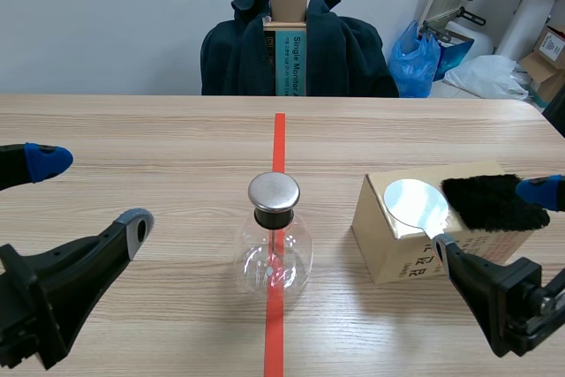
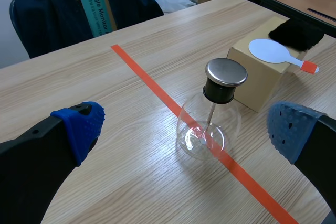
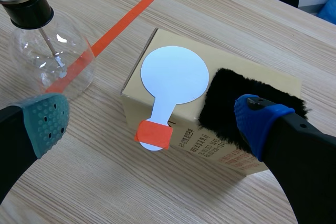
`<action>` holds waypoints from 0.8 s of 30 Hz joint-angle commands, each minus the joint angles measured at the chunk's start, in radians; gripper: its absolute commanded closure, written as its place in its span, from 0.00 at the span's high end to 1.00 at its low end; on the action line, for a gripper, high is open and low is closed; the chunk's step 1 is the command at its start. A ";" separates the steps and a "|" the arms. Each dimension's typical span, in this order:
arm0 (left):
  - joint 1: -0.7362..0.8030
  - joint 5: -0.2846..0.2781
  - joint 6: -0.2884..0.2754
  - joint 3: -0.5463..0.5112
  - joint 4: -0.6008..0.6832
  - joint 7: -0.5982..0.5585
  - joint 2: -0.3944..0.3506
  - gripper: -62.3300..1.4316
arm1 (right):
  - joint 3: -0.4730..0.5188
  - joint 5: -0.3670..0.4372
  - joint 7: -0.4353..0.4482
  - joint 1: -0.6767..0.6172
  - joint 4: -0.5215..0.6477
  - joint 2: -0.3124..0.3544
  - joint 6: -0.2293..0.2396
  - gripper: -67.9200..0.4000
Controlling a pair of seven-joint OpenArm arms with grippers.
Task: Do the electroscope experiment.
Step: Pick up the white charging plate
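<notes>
1. The wooden table [image 1: 132,130] carries everything, and the orange-red tape line runs down its middle.
2. The left gripper [image 1: 93,193] hangs wide open and empty, well to the left of the glass. The right gripper [image 1: 490,220] is also spread wide and empty. It brackets the near end of the box top, with one pad over the fur and the other on the flask side.
3. The cardboard box [image 1: 397,258] sits to the right of the tape, near the flask but apart from it.
4. The electroscope flask [image 1: 274,258] stands upright on the tape line, with its metal cap on top.
5. The black fur pad [image 1: 490,203] lies on the box top, at the side away from the flask.
6. The white paddle [image 1: 415,203] lies flat beside the fur, its orange-taped handle overhanging the box edge.
7. By my reading, nothing has begun. Paddle and fur lie unlifted, so the rubbing and the bringing of the paddle to the cap are all left to do.
8. Whether the blue pad touches the fur cannot be told. The foil inside the flask is hard to make out (only a thin rod shows clearly). In the scene view, the right finger hides the handle's end.
</notes>
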 commanded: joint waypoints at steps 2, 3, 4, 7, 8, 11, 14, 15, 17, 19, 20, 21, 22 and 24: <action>0.002 -0.007 -0.001 0.003 0.010 -0.010 0.000 1.00 | 0.006 0.008 0.007 0.011 0.021 0.000 0.000 0.97; 0.002 -0.007 -0.001 0.003 0.010 -0.010 0.000 1.00 | 0.006 0.008 0.007 0.011 0.021 0.000 0.000 0.97; 0.002 -0.007 -0.001 0.003 0.010 -0.010 0.000 1.00 | 0.006 0.008 0.007 0.011 0.021 0.000 0.000 0.97; 0.002 -0.007 -0.001 0.003 0.010 -0.010 0.000 1.00 | 0.006 0.008 0.007 0.011 0.021 0.000 0.000 0.97; 0.002 -0.006 -0.001 0.003 0.010 -0.010 0.000 1.00 | 0.006 0.008 0.007 0.011 0.021 0.000 0.000 0.97; 0.002 -0.006 -0.001 0.003 0.010 -0.010 0.000 1.00 | 0.006 0.008 0.008 0.011 0.021 0.000 0.000 0.97; 0.002 -0.006 -0.001 0.003 0.010 -0.010 0.000 1.00 | 0.006 0.019 0.008 0.011 0.021 0.000 0.000 0.97; 0.002 -0.006 -0.001 0.003 0.010 -0.010 0.000 1.00 | 0.006 0.021 0.008 0.011 0.021 0.000 0.000 0.97; 0.002 -0.006 -0.001 0.003 0.010 -0.010 0.000 1.00 | 0.006 0.023 0.008 0.011 0.021 0.000 0.000 0.97; 0.002 -0.006 -0.001 0.003 0.010 -0.010 0.000 1.00 | 0.006 0.023 0.008 0.011 0.021 0.000 0.000 0.97; 0.002 -0.006 -0.001 0.003 0.010 -0.010 0.000 1.00 | 0.006 0.023 0.008 0.011 0.021 0.000 0.000 0.97; 0.002 -0.006 -0.001 0.003 0.010 -0.010 0.000 1.00 | 0.006 0.023 0.008 0.011 0.021 0.000 0.000 0.97; 0.002 -0.006 -0.001 0.003 0.010 -0.010 0.000 1.00 | 0.006 0.023 0.008 0.011 0.021 0.000 0.000 0.97; 0.002 -0.006 -0.001 0.003 0.010 -0.010 0.000 1.00 | 0.008 0.023 0.008 0.011 0.021 0.000 0.000 0.97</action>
